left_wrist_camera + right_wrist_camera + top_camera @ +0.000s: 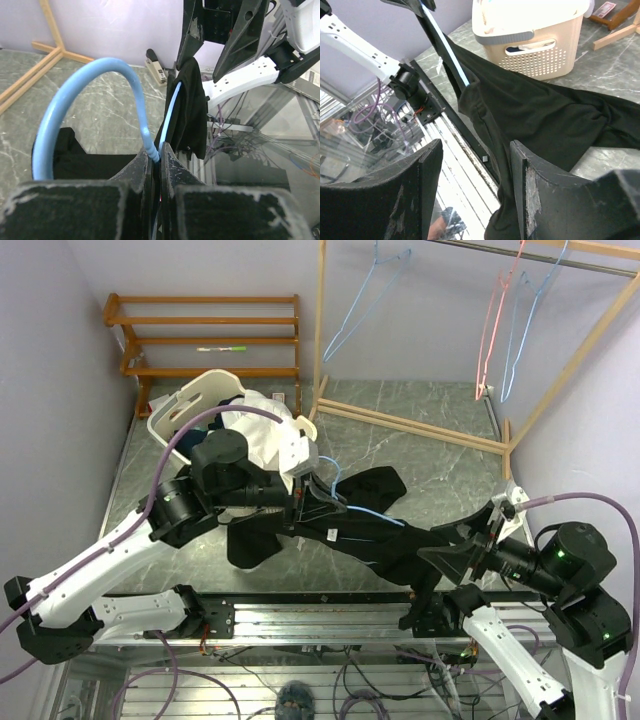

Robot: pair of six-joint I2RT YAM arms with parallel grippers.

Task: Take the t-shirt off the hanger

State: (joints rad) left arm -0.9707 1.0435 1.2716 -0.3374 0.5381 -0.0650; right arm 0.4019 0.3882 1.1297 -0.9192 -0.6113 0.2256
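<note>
A black t-shirt [375,525] hangs in the air above the table on a light blue hanger [338,485], and one end droops over the near edge. My left gripper [303,502] is shut on the hanger's neck just below the hook. In the left wrist view the hook [100,70] curves up from the closed jaws [156,156], and the shirt [192,107] hangs on the hanger arm beyond. My right gripper [447,540] is open at the shirt's right end. In the right wrist view a fold of the shirt [535,110] lies against the right finger [530,190], and the hanger arm [449,56] runs up to the left.
A white laundry basket [200,405] with clothes stands behind the left arm and shows in the right wrist view [530,30]. A wooden shelf [200,335] is at the back left. A wooden rack [420,425] with spare hangers [505,310] is at the back right. A metal rail [320,615] runs along the near edge.
</note>
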